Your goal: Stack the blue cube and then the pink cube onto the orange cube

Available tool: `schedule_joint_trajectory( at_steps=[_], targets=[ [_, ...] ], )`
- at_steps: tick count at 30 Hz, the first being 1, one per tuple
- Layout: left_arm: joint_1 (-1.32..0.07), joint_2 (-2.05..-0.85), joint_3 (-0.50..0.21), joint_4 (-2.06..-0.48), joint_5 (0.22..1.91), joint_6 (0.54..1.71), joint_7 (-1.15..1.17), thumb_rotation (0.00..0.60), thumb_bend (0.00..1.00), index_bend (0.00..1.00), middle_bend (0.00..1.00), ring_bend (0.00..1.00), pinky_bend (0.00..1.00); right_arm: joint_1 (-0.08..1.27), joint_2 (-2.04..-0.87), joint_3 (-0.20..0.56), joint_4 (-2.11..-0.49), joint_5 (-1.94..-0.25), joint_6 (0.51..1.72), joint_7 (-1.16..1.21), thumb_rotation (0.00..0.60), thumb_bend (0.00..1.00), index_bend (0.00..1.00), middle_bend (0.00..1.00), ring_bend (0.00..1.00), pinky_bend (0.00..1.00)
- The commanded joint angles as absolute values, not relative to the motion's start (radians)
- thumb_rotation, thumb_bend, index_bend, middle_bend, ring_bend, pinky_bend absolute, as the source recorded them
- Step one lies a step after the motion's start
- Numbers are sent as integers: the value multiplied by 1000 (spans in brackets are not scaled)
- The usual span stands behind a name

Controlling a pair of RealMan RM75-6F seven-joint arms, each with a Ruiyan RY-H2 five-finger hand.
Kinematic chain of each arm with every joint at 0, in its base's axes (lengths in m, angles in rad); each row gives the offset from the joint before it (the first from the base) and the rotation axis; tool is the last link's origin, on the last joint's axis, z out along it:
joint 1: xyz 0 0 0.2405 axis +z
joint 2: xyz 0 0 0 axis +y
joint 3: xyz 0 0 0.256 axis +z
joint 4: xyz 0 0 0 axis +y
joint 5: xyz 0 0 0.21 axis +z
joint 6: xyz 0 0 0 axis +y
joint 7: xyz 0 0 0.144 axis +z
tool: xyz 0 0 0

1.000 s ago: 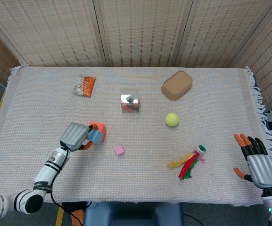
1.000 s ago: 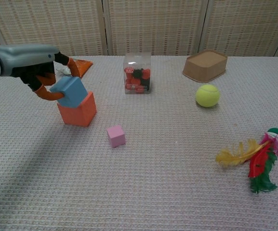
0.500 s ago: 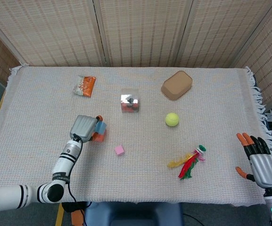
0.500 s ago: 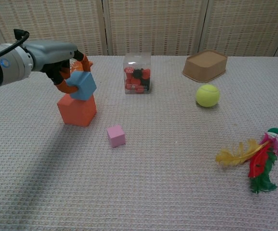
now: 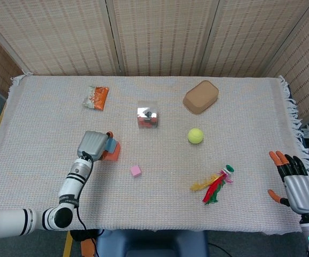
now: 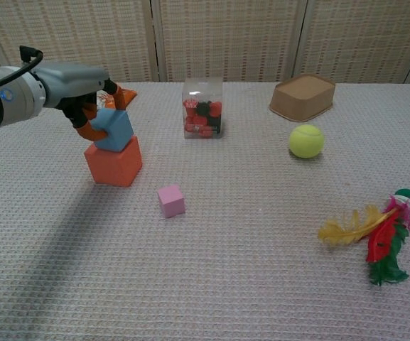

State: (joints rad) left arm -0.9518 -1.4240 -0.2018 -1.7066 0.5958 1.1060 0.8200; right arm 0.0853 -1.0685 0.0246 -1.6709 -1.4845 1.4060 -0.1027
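Fingers (image 6: pixel 85 131) of our left hand (image 6: pixel 73 84) wrap the blue cube (image 6: pixel 114 128), which sits tilted on the orange cube (image 6: pixel 114 162). Our left forearm reaches in from 8 o'clock, hand palm down over the stack. Our right hand (image 5: pixel 296 184) hovers at the table's (image 5: pixel 47 128) 4 o'clock edge, fingers spread, holding nothing. At 5 o'clock of the stack, apart, lies the pink cube (image 6: pixel 170 200). We can read 'Mix' on the clear box.

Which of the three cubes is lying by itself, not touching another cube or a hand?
The pink cube. The left hand holds the blue cube on the orange cube.
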Motion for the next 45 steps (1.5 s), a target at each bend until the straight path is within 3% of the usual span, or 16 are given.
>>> schedule_joint_trajectory(
  at_steps=[1,22,34,45],
  targets=[
    [-955,-1421,-198,-1717,599,1113,822,600,379,600,1000,1000,1000,85,-1068,24,-1672,-1485,1407,-103,600,107,0,0,0,0],
    [-975,-1432,-159,-1716,573,1130,864,600,381,560,1000,1000,1000,77,-1061,23,-1678,-1492,1421,-95,600,107,0,0,0,0],
    [-983,-1433,-149,-1704,572,1121,865,600,380,271,1000,1000,1000,77,-1062,24,-1677,-1491,1420,-96,600,107,0,0,0,0],
    [-985,-1420,-144,-1721,589,1122,856,600,376,171,1000,1000,1000,75,-1062,24,-1678,-1491,1421,-98,600,107,0,0,0,0]
  ],
)
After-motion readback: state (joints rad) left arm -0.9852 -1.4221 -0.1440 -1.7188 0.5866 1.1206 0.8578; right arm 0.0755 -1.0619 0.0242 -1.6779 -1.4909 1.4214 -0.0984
